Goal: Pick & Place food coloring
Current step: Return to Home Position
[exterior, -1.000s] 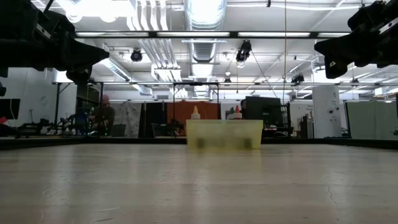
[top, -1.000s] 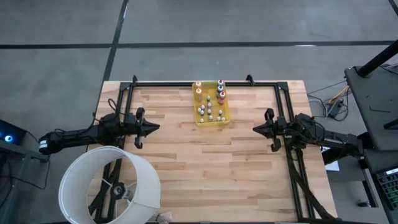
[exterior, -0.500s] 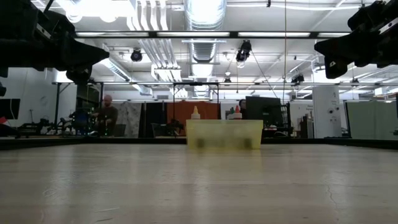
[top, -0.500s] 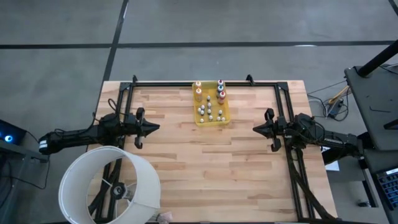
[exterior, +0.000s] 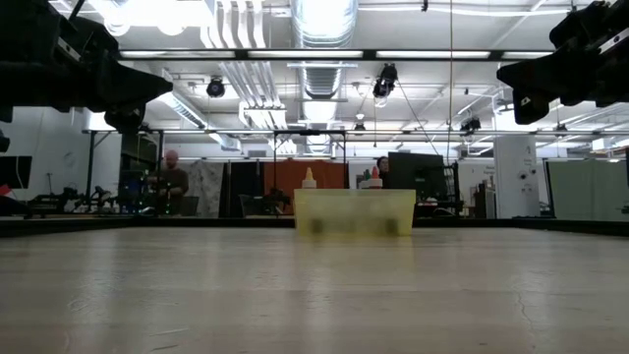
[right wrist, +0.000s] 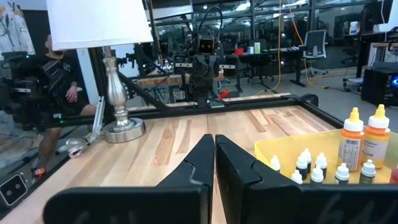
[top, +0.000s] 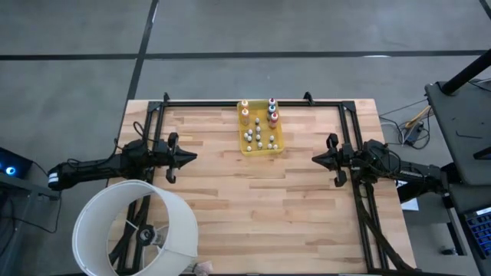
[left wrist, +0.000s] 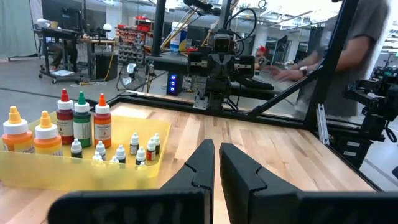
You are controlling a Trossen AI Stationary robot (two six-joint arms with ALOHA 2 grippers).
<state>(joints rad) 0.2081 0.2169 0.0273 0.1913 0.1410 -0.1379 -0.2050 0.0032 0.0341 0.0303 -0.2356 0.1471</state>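
The food coloring [top: 259, 132] is a set of several tiny bottles standing upright in a translucent yellow tray [top: 265, 150] at the middle of the table's far edge. A few taller bottles with orange, red and green caps [left wrist: 81, 118] stand at the tray's far end, and small white-capped ones [left wrist: 134, 146] stand nearer. My left gripper [top: 193, 156] hovers level at the table's left side, shut and holding nothing. My right gripper [top: 314, 158] hovers level at the right side, also shut and holding nothing. Both point toward the table's middle, well short of the tray.
A lamp with a white shade [top: 138, 230] stands at the table's near left corner. A black frame [top: 253, 101] runs along the far, left and right edges. Bare wood lies between the two grippers. People show in the room beyond [left wrist: 367, 37], [right wrist: 56, 68].
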